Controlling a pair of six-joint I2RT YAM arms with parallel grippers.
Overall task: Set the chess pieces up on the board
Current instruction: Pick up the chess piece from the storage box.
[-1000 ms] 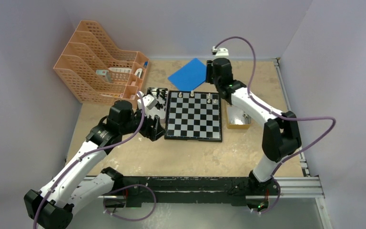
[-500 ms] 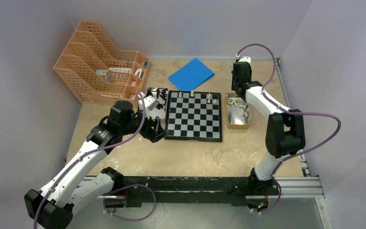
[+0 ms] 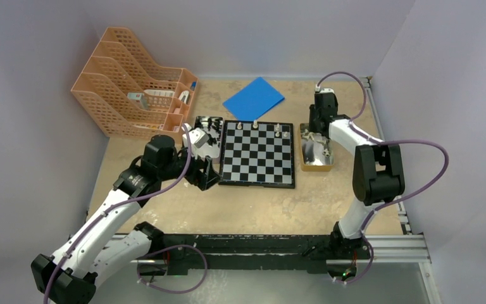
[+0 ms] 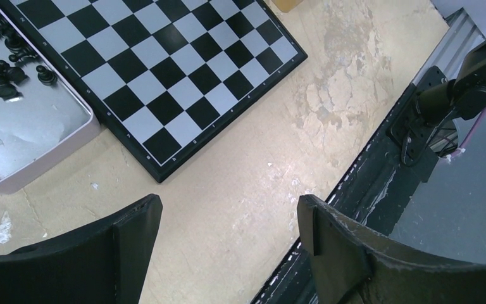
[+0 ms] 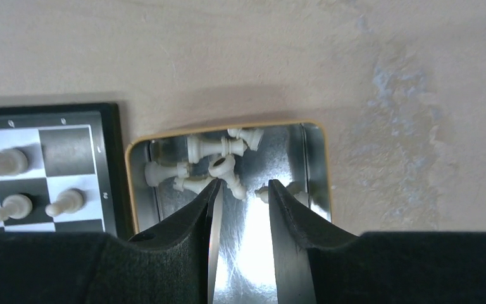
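Left claw spread wide, right claw narrowly parted, pointing downward

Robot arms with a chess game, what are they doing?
They are setting up chess. The right hand hovers open over a metal tin of white pieces, holding nothing yet. The left hand is open and empty too, above the table beside the board and a tray of black pieces. Only a few white ones stand on the board.

Pale lilac walls close in the left, far and right sides under soft, even light. The beige worktop is worn, with pale scuffed patches. A metal rail runs along its near edge. An orange rack stands far left.
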